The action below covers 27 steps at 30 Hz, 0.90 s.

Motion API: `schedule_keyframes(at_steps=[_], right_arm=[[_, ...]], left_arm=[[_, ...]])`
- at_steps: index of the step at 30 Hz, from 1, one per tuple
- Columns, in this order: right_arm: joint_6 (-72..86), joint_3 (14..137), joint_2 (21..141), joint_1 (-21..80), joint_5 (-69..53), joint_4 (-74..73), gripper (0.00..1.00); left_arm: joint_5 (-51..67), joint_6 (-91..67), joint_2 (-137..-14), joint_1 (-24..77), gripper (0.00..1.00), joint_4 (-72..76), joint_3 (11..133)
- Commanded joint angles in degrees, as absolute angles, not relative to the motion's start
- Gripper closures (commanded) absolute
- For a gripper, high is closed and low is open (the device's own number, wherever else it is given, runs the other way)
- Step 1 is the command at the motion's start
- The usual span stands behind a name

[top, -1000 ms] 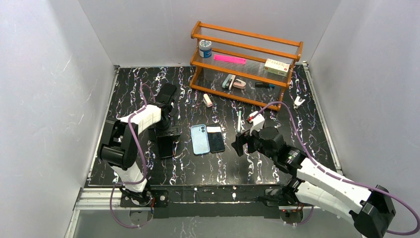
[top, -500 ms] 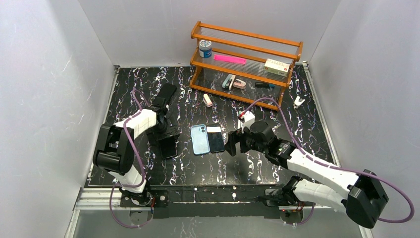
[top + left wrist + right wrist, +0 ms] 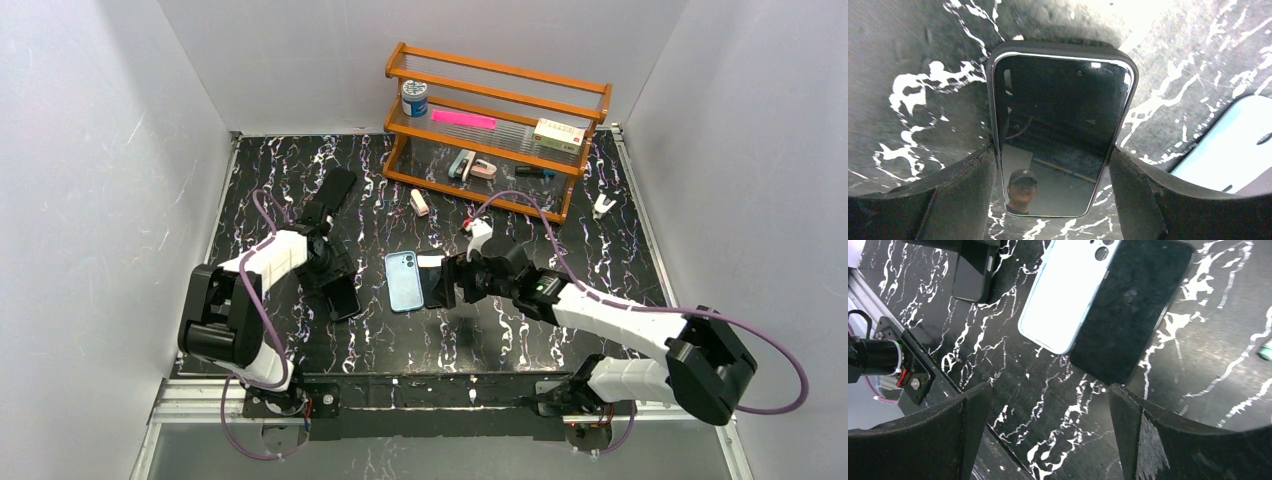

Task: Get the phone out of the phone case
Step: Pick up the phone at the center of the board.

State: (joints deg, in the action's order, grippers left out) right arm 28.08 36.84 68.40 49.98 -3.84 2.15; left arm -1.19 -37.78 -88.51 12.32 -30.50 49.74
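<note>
The left hand (image 3: 1051, 150) is raised above the tabletop (image 3: 380, 345). Its two fingers (image 3: 963, 195) press against the long sides of the phone (image 3: 1060, 120), which is held tilted off the table, screen toward the wrist camera, in its black phone case (image 3: 1058, 46) and runs forward from between them. Just to that hand's right lies a light-blue phone-shaped slab (image 3: 1065, 295), camera openings up, touching a dark phone (image 3: 1128, 315) alongside it. The right hand (image 3: 1048, 387) hovers over the tabletop with this pair just ahead of its fingers, which are spread wide and hold nothing.
</note>
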Motion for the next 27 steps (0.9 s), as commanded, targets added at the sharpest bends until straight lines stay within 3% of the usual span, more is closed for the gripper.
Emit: schedule_keyframes(at_steps=[1,10,27], right_arm=[[32.17,40.99,72.63,52.94,-5.67,8.06,0.07],[38.47,42.98,82.66,56.31,-9.49,17.92,0.1],[43.86,45.89,94.7,57.39,-15.14,35.08,0.27]], left_arm=[[8.55,-45.32,-85.51,12.74,0.64,-29.52,45.85],[15.15,-53.89,-75.37,12.74,0.79,-26.56,43.7],[21.19,-63.15,-65.32,14.34,0.8,-22.96,42.01]])
